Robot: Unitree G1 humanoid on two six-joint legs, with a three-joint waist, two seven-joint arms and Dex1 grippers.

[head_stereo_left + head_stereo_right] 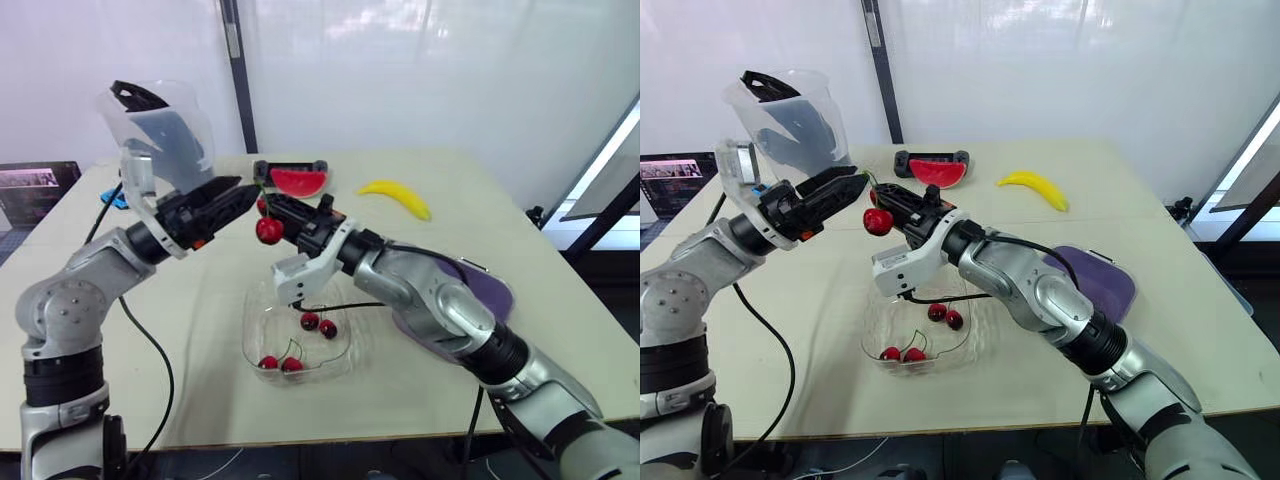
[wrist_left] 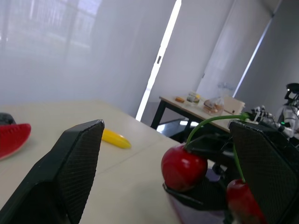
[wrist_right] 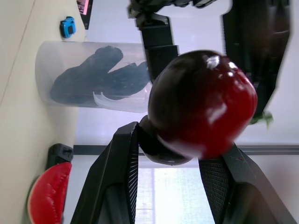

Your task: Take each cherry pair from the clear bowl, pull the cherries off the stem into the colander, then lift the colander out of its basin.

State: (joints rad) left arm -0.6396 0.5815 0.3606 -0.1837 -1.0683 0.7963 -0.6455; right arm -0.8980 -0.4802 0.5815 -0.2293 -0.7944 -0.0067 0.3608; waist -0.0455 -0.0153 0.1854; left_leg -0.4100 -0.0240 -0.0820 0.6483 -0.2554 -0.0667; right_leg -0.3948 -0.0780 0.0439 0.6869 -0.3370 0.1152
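Red cherries (image 1: 310, 321): four in clear bowl (image 1: 250, 335)

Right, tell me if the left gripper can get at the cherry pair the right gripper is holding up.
Probably yes. The left gripper is open and level with the cherry pair, clamped in the right gripper above the clear bowl. One hangs between the left fingers, nothing blocking.

I can't read any text, number, brand or sign anywhere in these views. The dark screen (image 1: 38, 182) just off the left edge of the counter (image 1: 450, 200) shows a few pale marks, but they are too small for me to make out as words or figures.
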